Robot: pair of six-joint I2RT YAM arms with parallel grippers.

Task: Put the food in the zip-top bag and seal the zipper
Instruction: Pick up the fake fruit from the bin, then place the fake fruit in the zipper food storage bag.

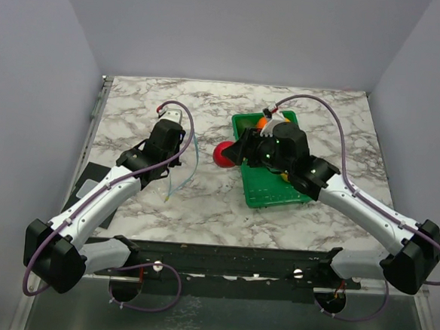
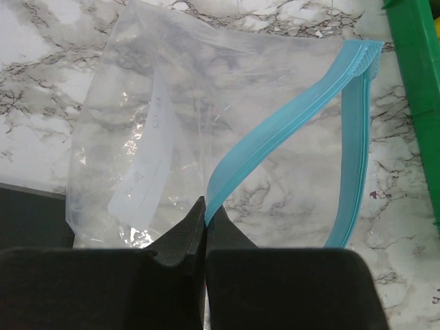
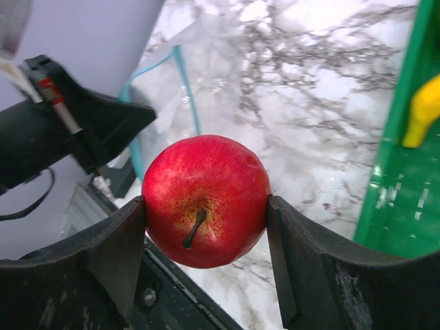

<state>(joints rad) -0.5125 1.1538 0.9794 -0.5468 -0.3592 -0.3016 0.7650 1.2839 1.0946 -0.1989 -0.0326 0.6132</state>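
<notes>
The clear zip-top bag (image 2: 172, 117) hangs with its mouth open, its light blue zipper (image 2: 275, 130) in two strands and a white label (image 2: 148, 172) on its side. My left gripper (image 2: 205, 210) is shut on the near zipper strand. In the top view the bag (image 1: 181, 166) hangs below my left gripper (image 1: 166, 141). My right gripper (image 3: 206, 206) grips a red apple (image 3: 205, 199), held above the table left of the green tray (image 1: 267, 187); the apple (image 1: 223, 155) shows beside my right gripper (image 1: 240, 153). An orange (image 1: 262, 123) and a yellow piece (image 3: 423, 110) lie in the tray.
The marble table (image 1: 202, 201) is walled by grey panels. The tray's green wall (image 2: 419, 89) stands right of the bag in the left wrist view. A black mat (image 1: 82, 197) lies at the table's left edge. The left arm (image 3: 62, 130) shows in the right wrist view.
</notes>
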